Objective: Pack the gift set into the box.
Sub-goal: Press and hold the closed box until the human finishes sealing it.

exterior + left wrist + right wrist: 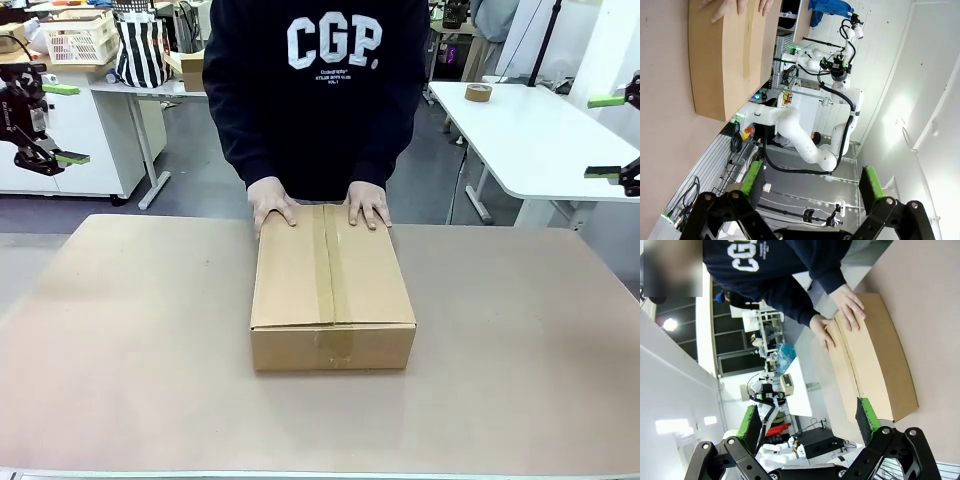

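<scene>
So the box (332,275) was sitting pretty much in the middle of the brown tabletop (130,340). All four flaps were folded down flat, and a strip of brown tape (326,265) ran along the centre seam and down over the near face. The person across from you had both hands on the far end of the lid, one hand (270,205) on each side of the seam, palms pressing down.

My guess is the gift set was already inside, since a carton that's shut and taped is hard to read any other way. I couldn't confirm it through the cardboard, though. Going by that, the packing looked basically done, with maybe only the far end of the tape left to smooth down.

Your left tool (66,123) hung up high at the left edge, well away from the box, green pads spread apart and nothing between them. Your right tool (604,136) was the same on the other side: raised, fingers apart, empty. Neither was anywhere near the carton, so I don't think anything was left for you to grab.
</scene>
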You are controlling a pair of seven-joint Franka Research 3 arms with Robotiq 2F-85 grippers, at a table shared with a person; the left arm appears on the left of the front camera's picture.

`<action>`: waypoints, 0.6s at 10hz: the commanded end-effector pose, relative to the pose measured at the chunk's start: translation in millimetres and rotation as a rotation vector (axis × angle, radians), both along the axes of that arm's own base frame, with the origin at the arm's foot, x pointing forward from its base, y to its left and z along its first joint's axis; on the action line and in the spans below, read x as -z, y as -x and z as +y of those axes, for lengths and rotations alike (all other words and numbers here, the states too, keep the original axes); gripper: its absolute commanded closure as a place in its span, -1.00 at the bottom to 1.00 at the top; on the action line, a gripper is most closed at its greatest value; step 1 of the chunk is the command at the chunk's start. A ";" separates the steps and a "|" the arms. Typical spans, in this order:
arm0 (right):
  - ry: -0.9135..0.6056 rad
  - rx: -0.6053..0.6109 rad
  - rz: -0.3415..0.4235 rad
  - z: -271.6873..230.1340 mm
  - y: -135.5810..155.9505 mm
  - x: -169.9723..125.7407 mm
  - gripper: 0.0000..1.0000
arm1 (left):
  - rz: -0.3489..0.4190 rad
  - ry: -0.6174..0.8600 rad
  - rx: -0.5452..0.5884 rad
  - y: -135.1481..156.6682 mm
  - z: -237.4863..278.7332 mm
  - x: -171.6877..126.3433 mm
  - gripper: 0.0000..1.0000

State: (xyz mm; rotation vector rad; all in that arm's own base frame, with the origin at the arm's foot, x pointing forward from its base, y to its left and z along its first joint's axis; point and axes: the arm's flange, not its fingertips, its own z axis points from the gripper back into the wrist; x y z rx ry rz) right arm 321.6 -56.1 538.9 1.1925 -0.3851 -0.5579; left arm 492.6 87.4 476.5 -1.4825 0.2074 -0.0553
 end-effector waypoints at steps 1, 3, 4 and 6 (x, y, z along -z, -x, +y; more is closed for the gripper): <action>-0.007 -0.008 -0.036 1.1 -6.4 -0.7 -1.00 | -0.015 0.012 0.011 0.7 2.0 -2.5 -1.00; -0.007 -0.008 -0.036 1.1 -6.4 -0.7 -1.00 | -0.015 0.012 0.011 0.7 2.0 -2.5 -1.00; -0.007 -0.008 -0.036 1.1 -6.4 -0.7 -1.00 | -0.015 0.012 0.011 0.7 2.0 -2.5 -1.00; -0.007 -0.008 -0.036 1.1 -6.4 -0.7 -1.00 | -0.015 0.012 0.011 0.7 2.0 -2.5 -1.00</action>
